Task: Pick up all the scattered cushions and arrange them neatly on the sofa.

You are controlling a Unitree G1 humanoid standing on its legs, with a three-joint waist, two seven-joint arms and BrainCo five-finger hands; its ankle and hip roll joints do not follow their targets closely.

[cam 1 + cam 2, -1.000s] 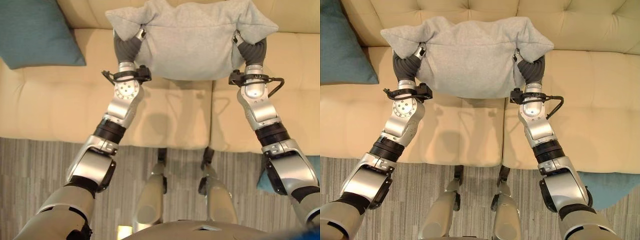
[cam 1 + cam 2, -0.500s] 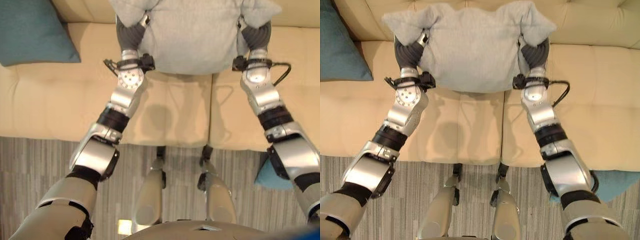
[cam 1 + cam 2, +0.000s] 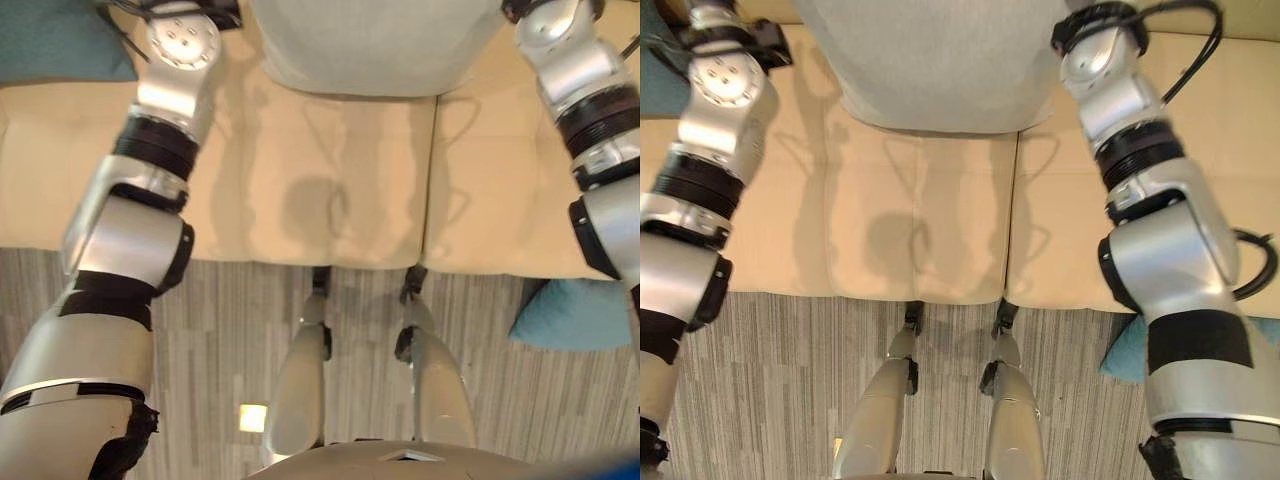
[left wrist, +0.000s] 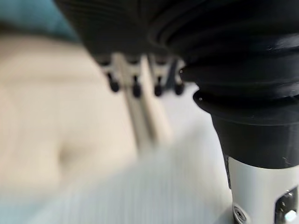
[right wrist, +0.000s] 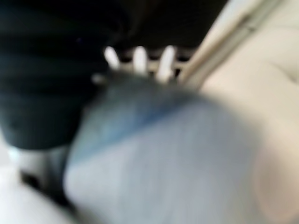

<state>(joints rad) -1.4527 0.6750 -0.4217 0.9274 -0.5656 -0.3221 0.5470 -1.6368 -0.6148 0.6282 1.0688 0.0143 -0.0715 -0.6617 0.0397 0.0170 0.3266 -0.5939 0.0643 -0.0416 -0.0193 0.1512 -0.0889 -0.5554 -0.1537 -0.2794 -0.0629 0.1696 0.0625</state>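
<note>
Both arms have pushed the grey cushion (image 3: 360, 45) further back on the sofa (image 3: 300, 190); of the two hands (image 4: 140, 70), left released, right unclear.

Count, cushions: three in total.

Grey cushion (image 3: 360, 45): one, on the seat at the far edge of the head views.

Teal cushions: two. One teal cushion on the sofa (image 3: 55, 45), at the robot's far left; one teal cushion on the floor (image 3: 575, 315), at the robot's right.

Sofa (image 3: 300, 180): one, cream. Seat sections in view: two, split by one seam.
</note>
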